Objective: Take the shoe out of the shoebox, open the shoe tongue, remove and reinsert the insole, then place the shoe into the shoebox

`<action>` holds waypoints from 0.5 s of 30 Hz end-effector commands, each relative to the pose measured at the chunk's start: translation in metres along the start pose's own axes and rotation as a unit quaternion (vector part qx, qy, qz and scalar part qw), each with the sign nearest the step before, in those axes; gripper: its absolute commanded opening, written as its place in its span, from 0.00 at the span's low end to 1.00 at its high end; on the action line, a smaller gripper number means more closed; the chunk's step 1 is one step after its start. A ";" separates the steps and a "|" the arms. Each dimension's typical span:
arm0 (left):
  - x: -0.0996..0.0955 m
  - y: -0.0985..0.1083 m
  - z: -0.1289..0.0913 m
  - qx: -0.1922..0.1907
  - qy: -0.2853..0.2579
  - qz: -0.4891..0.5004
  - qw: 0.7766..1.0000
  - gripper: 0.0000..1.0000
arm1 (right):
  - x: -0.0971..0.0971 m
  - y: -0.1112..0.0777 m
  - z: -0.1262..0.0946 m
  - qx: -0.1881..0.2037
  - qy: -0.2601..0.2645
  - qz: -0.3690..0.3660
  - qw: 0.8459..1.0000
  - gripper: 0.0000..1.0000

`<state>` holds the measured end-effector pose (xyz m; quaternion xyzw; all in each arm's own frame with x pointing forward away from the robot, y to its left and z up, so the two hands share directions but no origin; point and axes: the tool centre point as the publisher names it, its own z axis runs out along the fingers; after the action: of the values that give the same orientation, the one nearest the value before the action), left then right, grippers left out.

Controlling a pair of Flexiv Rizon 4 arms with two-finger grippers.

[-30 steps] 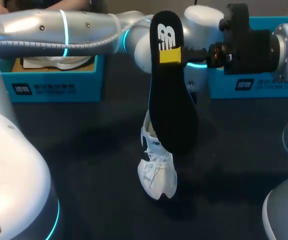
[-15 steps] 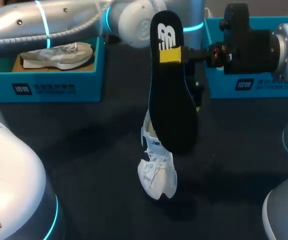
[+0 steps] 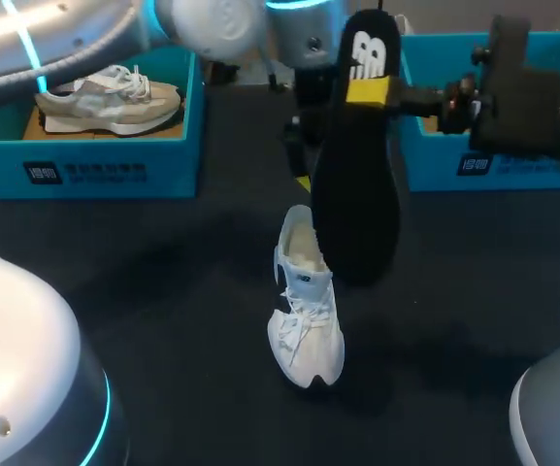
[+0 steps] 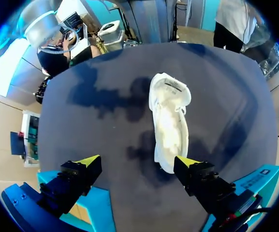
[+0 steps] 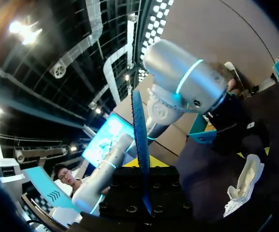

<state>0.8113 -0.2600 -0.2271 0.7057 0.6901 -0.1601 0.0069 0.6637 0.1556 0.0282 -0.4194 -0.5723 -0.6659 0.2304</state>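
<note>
dark surface (image 3: 144,291) is carrying a left shoebox (image 3: 85,173) (grey shoe (image 3: 110,97) sitting inside) and a right shoebox (image 3: 435,167) along the far side | right hand (image 3: 367,90) is pinching the black insole (image 3: 357,194), dangling it above the white shoe (image 3: 306,311) mid-surface | left hand (image 4: 137,164) is hovering wide open, empty, just beyond its far end | imo: should be feeding the insole's wide end in first, with the left hand steadying the shoe

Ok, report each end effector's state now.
Left end effector: open, holding nothing.
Right end effector: shut on the black insole.
</note>
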 end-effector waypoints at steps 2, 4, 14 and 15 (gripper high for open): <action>0.025 -0.015 -0.032 -0.016 -0.087 0.013 0.996 1.00 | -0.004 -0.004 -0.041 -0.032 0.002 0.028 0.999 0.00; 0.027 -0.016 -0.042 -0.016 -0.107 0.020 0.994 1.00 | -0.013 0.000 -0.048 -0.039 0.005 0.049 0.998 0.00; 0.037 -0.032 -0.075 -0.007 -0.163 0.068 0.984 1.00 | -0.038 0.026 -0.068 -0.029 0.009 0.097 0.995 0.00; 0.039 -0.035 -0.078 -0.007 -0.167 0.073 0.983 1.00 | -0.041 0.028 -0.069 -0.030 0.010 0.102 0.994 0.00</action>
<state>0.7998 -0.2185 -0.1595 0.7292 0.6352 -0.2348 0.0981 0.6838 0.0878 0.0102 -0.4765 -0.4985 -0.6667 0.2829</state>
